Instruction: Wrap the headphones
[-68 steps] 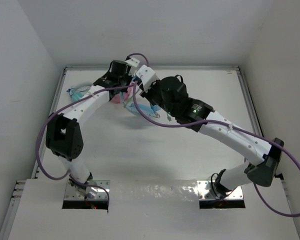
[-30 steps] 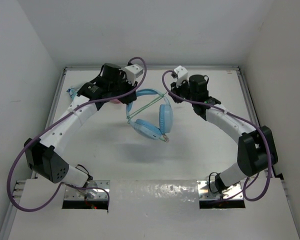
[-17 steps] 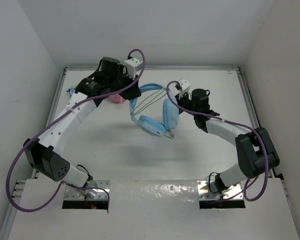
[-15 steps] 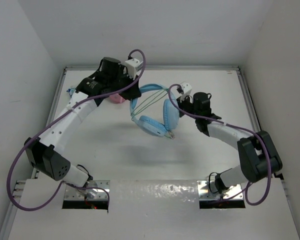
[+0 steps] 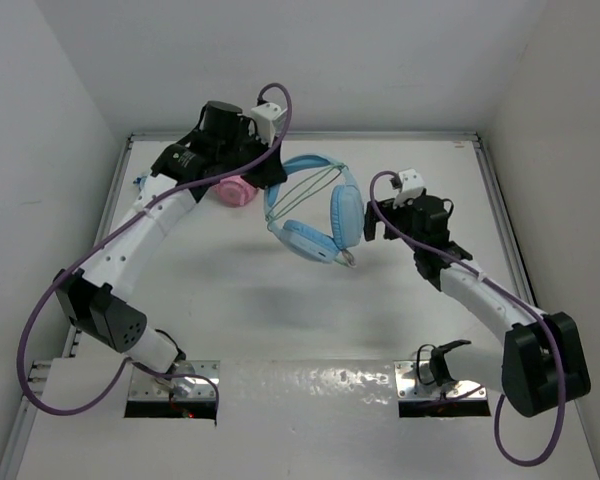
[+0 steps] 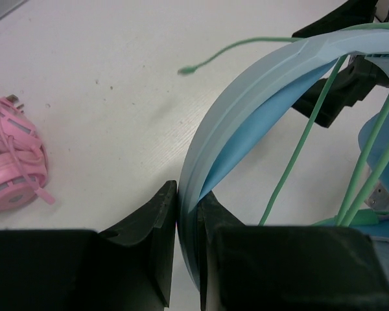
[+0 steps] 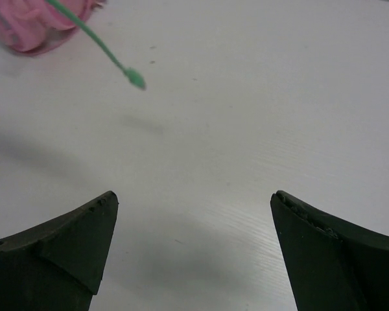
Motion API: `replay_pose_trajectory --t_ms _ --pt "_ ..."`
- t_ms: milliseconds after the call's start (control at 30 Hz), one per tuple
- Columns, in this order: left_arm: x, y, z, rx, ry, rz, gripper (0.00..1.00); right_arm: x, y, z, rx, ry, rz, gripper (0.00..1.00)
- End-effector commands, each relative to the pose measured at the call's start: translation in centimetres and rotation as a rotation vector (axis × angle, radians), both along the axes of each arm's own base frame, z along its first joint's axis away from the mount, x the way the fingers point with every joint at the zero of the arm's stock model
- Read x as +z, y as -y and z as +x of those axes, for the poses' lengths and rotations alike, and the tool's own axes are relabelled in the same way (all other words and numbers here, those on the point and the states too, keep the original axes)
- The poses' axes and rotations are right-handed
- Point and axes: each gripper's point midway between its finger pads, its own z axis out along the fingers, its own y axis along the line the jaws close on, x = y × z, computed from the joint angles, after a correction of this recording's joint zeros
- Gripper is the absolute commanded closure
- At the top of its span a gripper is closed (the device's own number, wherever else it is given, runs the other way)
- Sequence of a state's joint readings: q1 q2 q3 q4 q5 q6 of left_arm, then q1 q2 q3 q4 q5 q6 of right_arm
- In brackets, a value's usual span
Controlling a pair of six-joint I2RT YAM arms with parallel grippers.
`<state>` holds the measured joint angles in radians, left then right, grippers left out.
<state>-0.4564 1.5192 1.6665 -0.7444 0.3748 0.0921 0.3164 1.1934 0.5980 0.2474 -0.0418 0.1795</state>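
Note:
The light-blue headphones [image 5: 320, 205] hang above the table's back middle, held by the headband [image 6: 259, 84]. My left gripper [image 6: 188, 194] is shut on that band, which is pinched between its black fingers. The thin pale-green cable [image 6: 305, 136] runs in several strands across the inside of the band, and its free end [image 7: 135, 78] sticks out in the air. My right gripper [image 5: 373, 224] stands wide open just right of the earcups [image 5: 345, 215]. Only bare tabletop shows between its fingers [image 7: 84, 240].
Pink headphones [image 5: 235, 190] lie bundled on the table, behind and left of the held pair, and show at the left in the left wrist view [image 6: 10, 155]. White walls and a raised rim [image 5: 490, 190] enclose the table.
My right gripper has opened wide and drawn back from beside the headband to the right of the earcups. The left gripper keeps its hold, and the headphones have shifted slightly right.

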Motion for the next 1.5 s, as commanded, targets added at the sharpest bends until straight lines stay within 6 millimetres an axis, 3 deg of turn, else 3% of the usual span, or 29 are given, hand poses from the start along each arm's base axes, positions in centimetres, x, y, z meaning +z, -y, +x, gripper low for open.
replay_pose_trajectory --t_ms 0,100,167,300,400,667,967,1200,1400,1467 --pt "5.1 0.9 1.3 0.02 0.098 -0.107 1.0 1.5 2.6 0.9 -0.117 0.053 0.063 0.01" --pt "6.0 0.6 2.3 0.052 0.104 -0.125 1.0 1.9 1.1 -0.5 -0.009 0.165 0.118 0.01" --pt "6.1 0.9 2.6 0.039 0.097 -0.135 1.0 2.3 0.8 -1.3 0.013 0.259 0.168 0.07" --pt "7.0 1.4 3.2 0.025 0.106 -0.147 1.0 4.5 0.0 -1.6 0.069 0.373 0.211 0.07" --pt "7.2 1.2 3.5 0.041 0.11 -0.14 1.0 5.4 -1.9 -1.9 0.167 0.367 0.248 0.07" --pt "7.8 0.6 2.6 0.045 0.134 -0.127 1.0 3.8 -6.5 -2.4 0.352 0.243 0.284 0.08" --pt "8.8 0.6 2.2 0.034 0.154 -0.141 1.0 3.1 -5.8 0.8 0.249 0.249 0.266 0.09" --pt "8.4 0.7 2.5 0.032 0.142 -0.137 1.0 2.6 -6.4 2.0 0.245 0.238 0.287 0.13" --pt "8.8 0.8 2.2 0.024 0.145 -0.149 1.0 1.4 -6.6 2.9 0.232 0.205 0.301 0.29" --pt "9.1 0.9 2.0 0.017 0.146 -0.153 1.0 1.6 -6.8 3.1 0.234 0.211 0.318 0.4"
